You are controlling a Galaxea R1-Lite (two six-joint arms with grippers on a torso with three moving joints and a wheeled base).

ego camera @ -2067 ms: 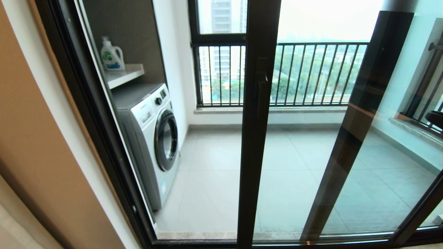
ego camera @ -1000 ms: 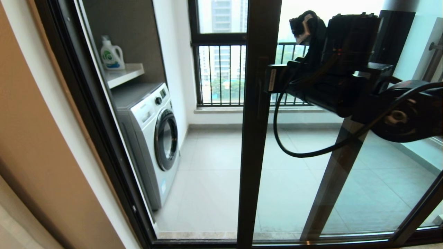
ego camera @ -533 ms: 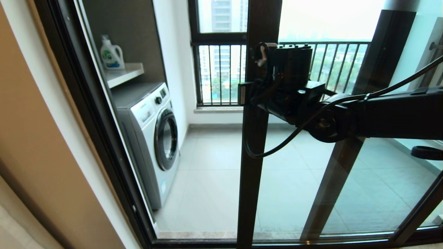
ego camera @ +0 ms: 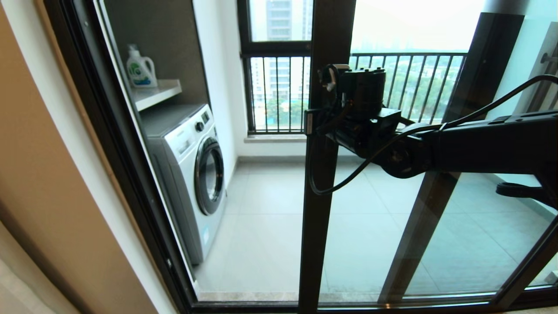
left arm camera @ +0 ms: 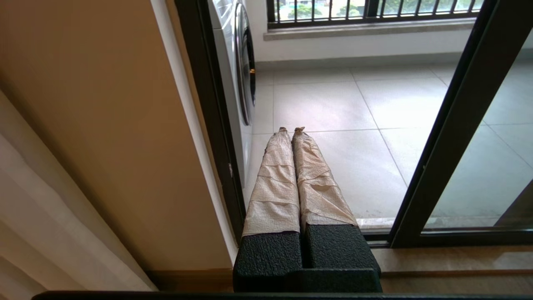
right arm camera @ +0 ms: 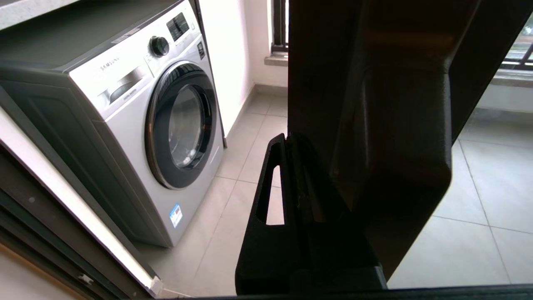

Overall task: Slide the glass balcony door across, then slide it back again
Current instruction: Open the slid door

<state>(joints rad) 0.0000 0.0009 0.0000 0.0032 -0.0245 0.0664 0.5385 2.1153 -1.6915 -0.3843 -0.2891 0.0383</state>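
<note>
**A:** Two arms to call, starting at the left. The left gripper (left arm camera: 291, 130) is parked low by the wall beside the doorway, with its taped jaws pressed together on nothing.

**B:** Next along, the washing machine (ego camera: 187, 174) sits out on the balcony. It's clear of the track, so I see no trouble there.

**A:** Centre stage is the glass balcony door (ego camera: 320, 226), its leading upright standing mid-doorway with a gap open to its left. The right gripper (right arm camera: 287, 139) is hard up against that upright at handle (right arm camera: 408, 146) height.

**B:** Is it clamped or spread?

**A:** I can't tell, because the frame hides too much of it. That's the worry: with no real purchase, a sideways shove could skid off the slim metal and leave the door where it stands.

**B:** There's also the black cable (ego camera: 331, 189) looping down across the upright. I'd guess it could snag the handle mid-slide.

**A:** Further right, the arm stretches in front of the second glass panel (ego camera: 436, 196). If it drifts inward it'll press on the glass instead of the frame.
</note>
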